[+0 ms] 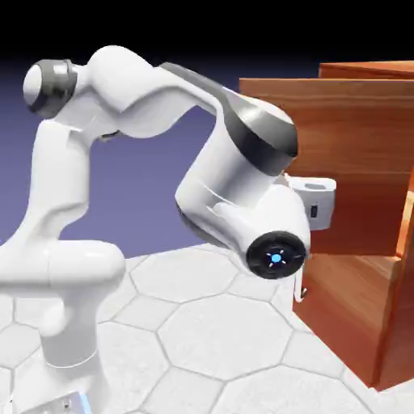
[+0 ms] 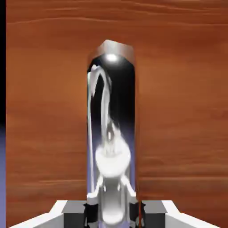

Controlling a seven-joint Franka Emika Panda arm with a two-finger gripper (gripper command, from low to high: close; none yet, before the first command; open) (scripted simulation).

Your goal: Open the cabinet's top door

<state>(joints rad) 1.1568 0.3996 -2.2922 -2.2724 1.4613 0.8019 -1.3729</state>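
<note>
The cabinet stands at the exterior view's right, reddish-brown wood grain. Its top door juts out further toward the arm than the lower panel, so it stands partly open. My gripper is pressed against the top door's front, its fingers hidden behind the wrist. In the hand view the top door's vertical silver bar handle rises between my fingertips, and the gripper is shut on it. Wood fills the rest of that view.
The white arm arches from the lower left across to the cabinet. A bit of the lower panel's silver handle shows below the wrist. The floor has a pale hexagon pattern.
</note>
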